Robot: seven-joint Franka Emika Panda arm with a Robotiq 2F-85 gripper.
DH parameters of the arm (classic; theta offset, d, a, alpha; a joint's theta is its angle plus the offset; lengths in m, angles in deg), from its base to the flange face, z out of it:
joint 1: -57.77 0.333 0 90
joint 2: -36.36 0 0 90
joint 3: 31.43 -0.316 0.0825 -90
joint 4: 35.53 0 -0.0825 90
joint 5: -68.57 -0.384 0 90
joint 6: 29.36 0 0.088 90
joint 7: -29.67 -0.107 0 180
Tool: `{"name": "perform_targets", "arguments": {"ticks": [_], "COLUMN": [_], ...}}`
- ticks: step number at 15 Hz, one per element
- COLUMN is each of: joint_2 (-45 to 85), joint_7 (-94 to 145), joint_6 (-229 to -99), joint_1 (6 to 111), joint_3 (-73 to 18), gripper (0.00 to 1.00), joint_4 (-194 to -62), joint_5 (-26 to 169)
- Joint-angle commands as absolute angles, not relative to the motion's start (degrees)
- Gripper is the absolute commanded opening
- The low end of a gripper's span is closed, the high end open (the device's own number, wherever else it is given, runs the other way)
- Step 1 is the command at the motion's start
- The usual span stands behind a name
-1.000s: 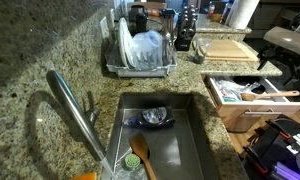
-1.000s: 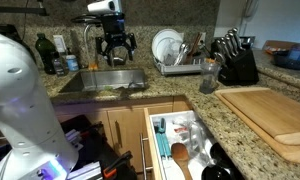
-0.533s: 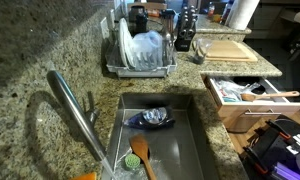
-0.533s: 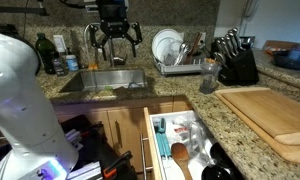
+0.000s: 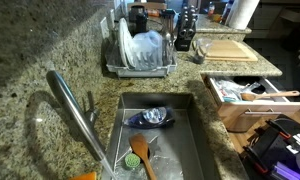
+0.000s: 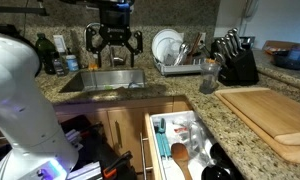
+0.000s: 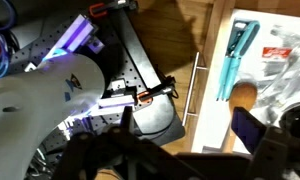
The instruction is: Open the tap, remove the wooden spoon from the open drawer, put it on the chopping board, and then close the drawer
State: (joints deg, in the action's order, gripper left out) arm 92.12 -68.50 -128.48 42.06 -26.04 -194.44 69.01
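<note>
Away from the sink [image 6: 130,78], gripper [image 6: 115,44] hovers near open drawer, fingers spread, empty. My read: move to the tap slowly, nudge lever [image 5: 88,103] aside, avoid knocking the spout. Sink holds dark bottle [image 5: 155,117] and brown spoon [image 5: 140,155]. Drawer [image 6: 175,140] beside sink stands open; wooden spoon [image 5: 274,96] lies among utensils.

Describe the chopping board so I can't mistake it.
On the speckled granite counter, find the black knife block. Beside it lies the rectangular light tan wooden chopping board. It is one of two flat wooden slabs stacked on that counter.
</note>
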Motion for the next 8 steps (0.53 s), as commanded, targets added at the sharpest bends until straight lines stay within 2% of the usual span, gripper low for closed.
{"name": "perform_targets", "arguments": {"ticks": [1,2,3,8], "joint_2": [88.8,87.1,90.2,89.8], "joint_7": [-64.8,-64.3,-65.4,-64.8], "joint_6": [-122.6,-121.5,-123.4,-123.2], "joint_1": [34.0,31.9,34.1,33.1], "joint_3": [-19.9,-18.4,-21.8,-22.7], "gripper": [1.00,1.00,1.00,1.00], "joint_4": [-194.3,-194.3,-194.4,-194.3], "joint_5": [70.3,71.4,69.3,69.3]}}
